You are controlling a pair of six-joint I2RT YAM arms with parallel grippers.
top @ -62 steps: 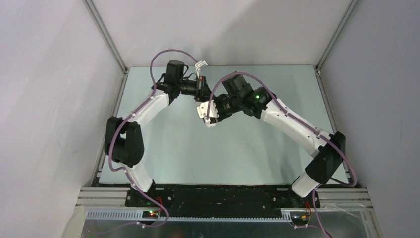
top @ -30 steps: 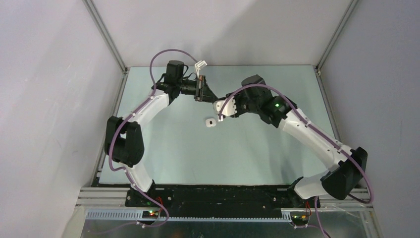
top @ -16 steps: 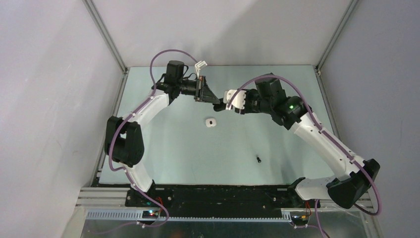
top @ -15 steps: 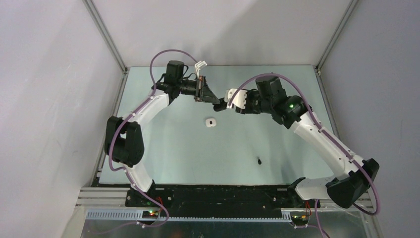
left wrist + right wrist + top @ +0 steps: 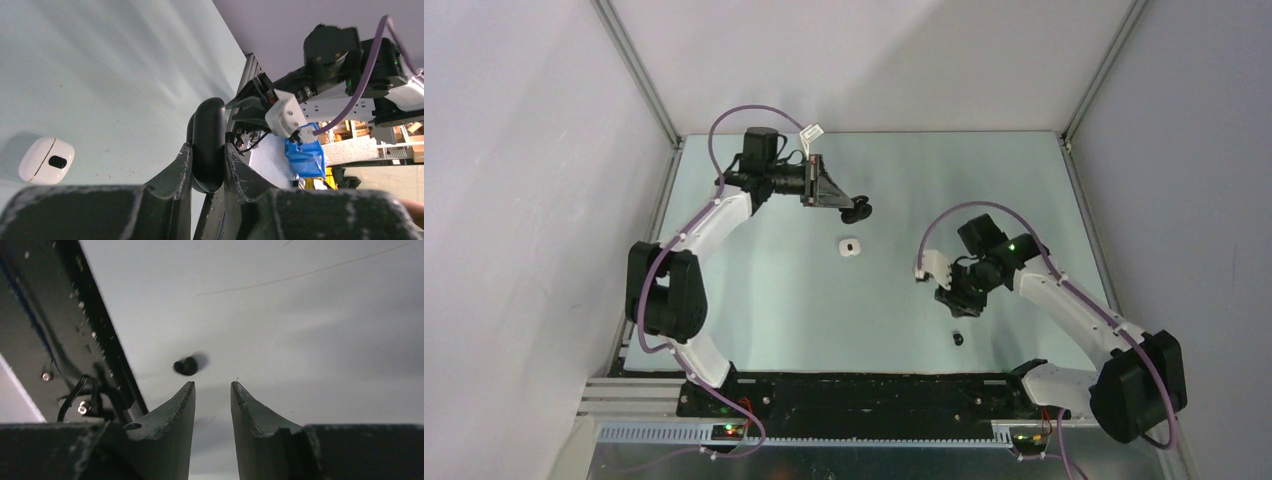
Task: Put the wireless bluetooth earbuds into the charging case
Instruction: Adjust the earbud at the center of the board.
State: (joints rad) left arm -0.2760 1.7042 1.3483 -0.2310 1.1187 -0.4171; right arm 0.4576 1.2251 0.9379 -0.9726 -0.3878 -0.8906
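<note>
Right arm (image 5: 1064, 300) has swung back from the far middle toward the counter's near right edge. Its right fingers (image 5: 184, 405) are partway open with nothing between them, and a tiny black plastic earbud (image 5: 957, 338) lies just beyond their tips on the pale green counter (image 5: 774, 300). Left fingers (image 5: 183, 170) are clamped tight on a black pebble-shaped plastic case (image 5: 208, 145), lifted over the far middle. A white pebble-shaped plastic case (image 5: 850, 247) sits around the counter's middle, well apart from the earbud.

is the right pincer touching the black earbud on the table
Apart. The right wrist view shows the black earbud lying just beyond the right pincer, a strip of bare table between it and the open jaws.
</note>
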